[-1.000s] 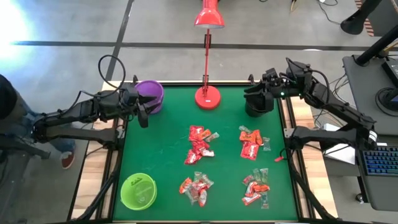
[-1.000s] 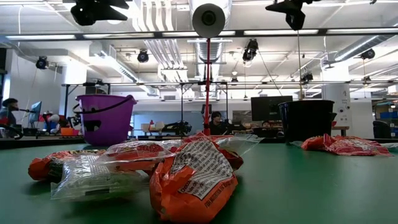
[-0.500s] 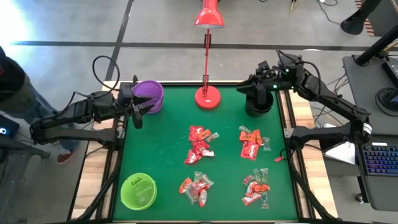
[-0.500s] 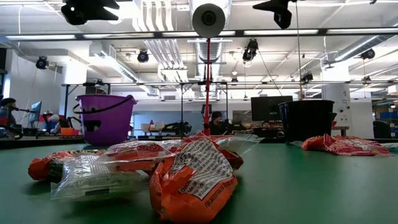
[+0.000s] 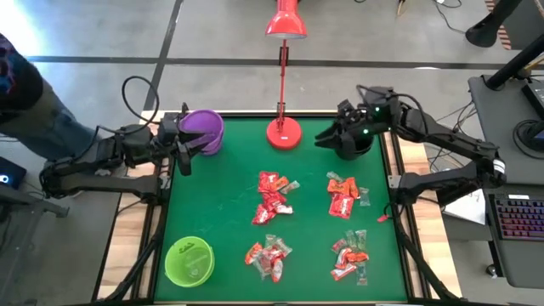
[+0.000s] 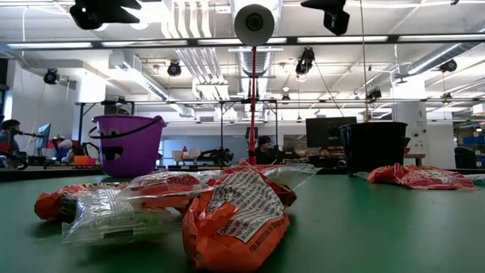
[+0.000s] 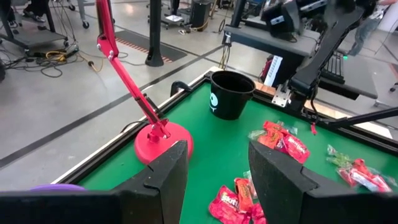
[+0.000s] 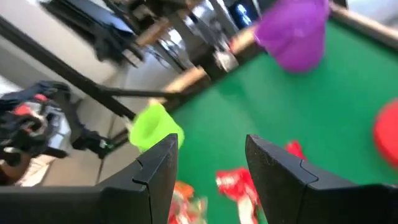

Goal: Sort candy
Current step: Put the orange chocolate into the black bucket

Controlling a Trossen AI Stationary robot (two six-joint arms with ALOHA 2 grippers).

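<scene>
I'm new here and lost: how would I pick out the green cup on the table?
Start at the red lamp on the green table's far edge, then go to the opposite near left corner. The green cup stands there alone, the only lime-coloured container.

I can read almost no text here. In the low view, the nearest orange candy wrapper (image 6: 235, 220) carries small dark print on a white panel, but the letters are too small and creased for me to make out any word. The black bucket (image 7: 230, 94) shows a light face mark on its side in my left wrist view, and the purple bucket (image 6: 127, 144) shows a dark face cut-out, which are signs and not writing.
</scene>
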